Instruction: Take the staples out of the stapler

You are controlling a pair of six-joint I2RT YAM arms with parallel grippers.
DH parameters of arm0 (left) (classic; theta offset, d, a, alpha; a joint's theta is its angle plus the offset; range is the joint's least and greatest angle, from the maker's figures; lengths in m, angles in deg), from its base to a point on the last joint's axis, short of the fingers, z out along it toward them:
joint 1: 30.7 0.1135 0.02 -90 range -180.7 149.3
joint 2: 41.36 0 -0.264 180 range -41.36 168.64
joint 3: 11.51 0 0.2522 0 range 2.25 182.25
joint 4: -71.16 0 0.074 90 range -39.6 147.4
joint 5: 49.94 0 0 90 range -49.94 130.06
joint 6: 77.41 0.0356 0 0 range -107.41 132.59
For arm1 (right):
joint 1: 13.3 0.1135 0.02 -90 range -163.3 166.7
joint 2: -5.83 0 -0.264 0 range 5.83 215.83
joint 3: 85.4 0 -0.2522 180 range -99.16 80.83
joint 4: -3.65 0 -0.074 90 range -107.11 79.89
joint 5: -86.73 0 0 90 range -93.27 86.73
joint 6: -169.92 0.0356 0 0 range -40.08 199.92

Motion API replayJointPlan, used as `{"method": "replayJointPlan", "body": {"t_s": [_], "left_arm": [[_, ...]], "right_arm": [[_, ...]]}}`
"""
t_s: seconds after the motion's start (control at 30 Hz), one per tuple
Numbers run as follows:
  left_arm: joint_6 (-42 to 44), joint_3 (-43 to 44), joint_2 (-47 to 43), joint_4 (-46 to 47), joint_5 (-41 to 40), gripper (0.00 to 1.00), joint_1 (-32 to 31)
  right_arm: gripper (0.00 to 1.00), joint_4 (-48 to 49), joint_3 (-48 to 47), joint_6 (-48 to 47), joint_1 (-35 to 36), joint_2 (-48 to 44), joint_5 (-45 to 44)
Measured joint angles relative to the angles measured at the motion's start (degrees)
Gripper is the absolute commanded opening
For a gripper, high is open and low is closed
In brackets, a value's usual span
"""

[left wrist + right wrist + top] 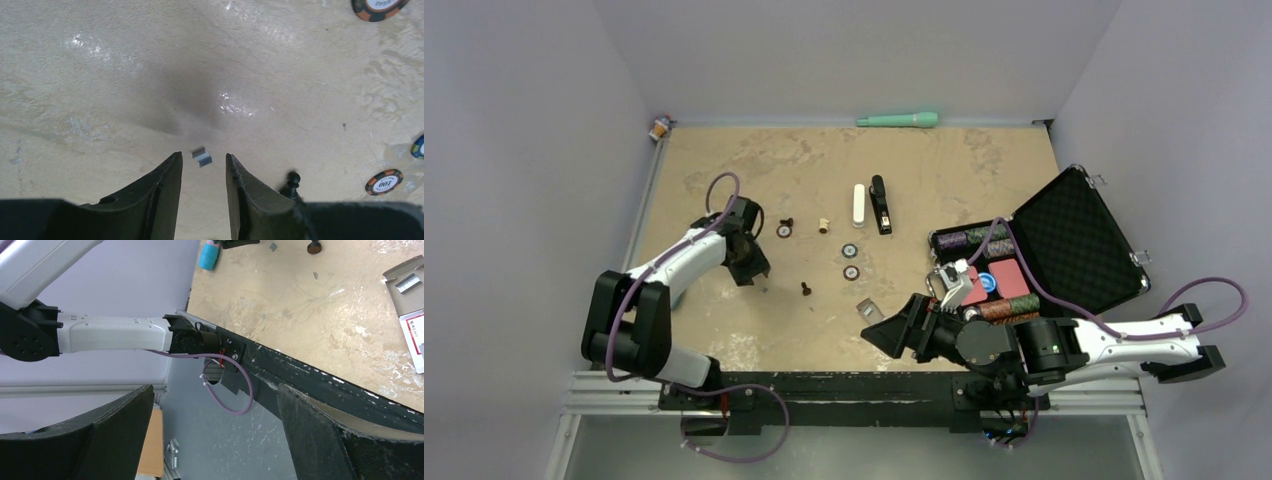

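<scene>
Left gripper (203, 164) above staple strip (202, 158) (black pawn (292, 181) beside)

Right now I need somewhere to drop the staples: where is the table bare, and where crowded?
Bare: the far-left corner of the table beyond the left fingers, and the far strip between stapler and open case. Crowded: the middle, around poker chips and white bar.

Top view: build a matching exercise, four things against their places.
1 stapler
2 white bar
3 green tube
4 case

A open, on the table's right side
B at the far edge
C just right of the white bar
D just left of the stapler

Pairs: 1-C; 2-D; 3-B; 4-A
</scene>
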Motion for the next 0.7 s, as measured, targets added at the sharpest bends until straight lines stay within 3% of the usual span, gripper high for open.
{"method": "replayJointPlan", "body": {"t_s": [0.7], "left_arm": [[-4.8, -0.7, 6.5, 3.9, 6.8, 0.31, 1.1]], "right_arm": [[0.98, 1.5, 0.2, -0.8, 0.0, -0.6, 0.0]]}}
